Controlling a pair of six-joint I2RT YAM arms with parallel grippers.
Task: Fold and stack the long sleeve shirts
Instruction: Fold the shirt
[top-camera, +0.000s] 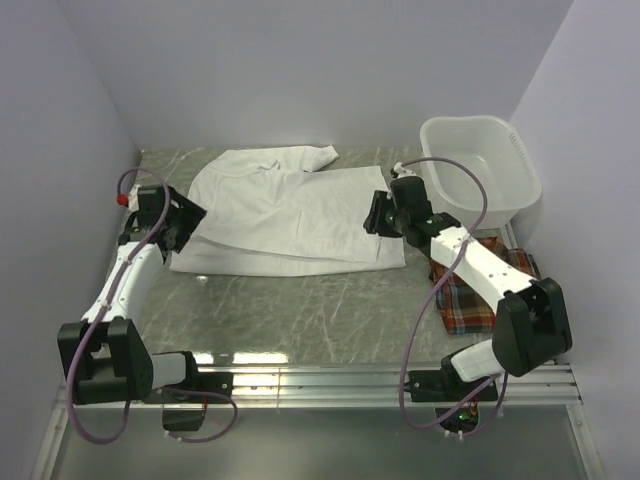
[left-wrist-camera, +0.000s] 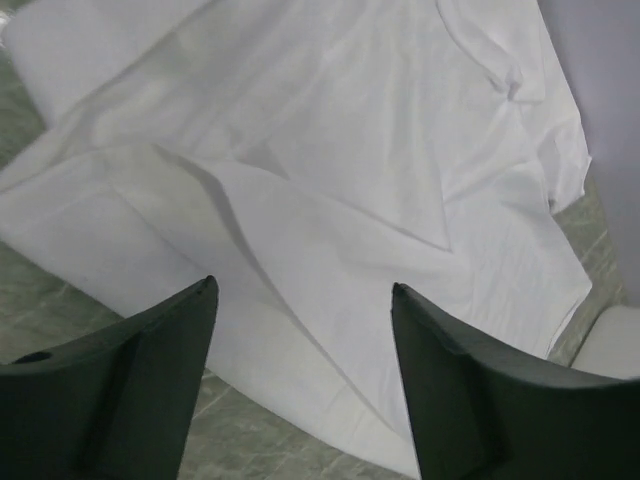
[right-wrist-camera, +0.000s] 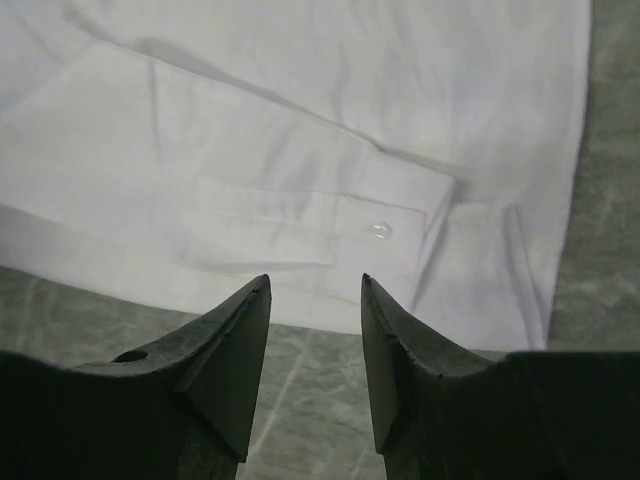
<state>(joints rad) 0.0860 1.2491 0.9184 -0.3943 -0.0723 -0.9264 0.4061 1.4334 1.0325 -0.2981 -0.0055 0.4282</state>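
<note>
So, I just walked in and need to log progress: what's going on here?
Two arms are working on the white shirt, which lies spread and partly folded on the table. The left tool is open at the shirt's left edge. The right tool is open over a buttoned cuff. Neither grips cloth. The plaid shirt lies under the right arm, near the white basin.

Setting: robotics lab test cell. Evidence: plain pale enclosure walls (top-camera: 300, 70), marbled tabletop (top-camera: 320, 310), aluminium mounting rail (top-camera: 330, 380), cabled left arm (top-camera: 130, 280), right arm (top-camera: 480, 265).
</note>
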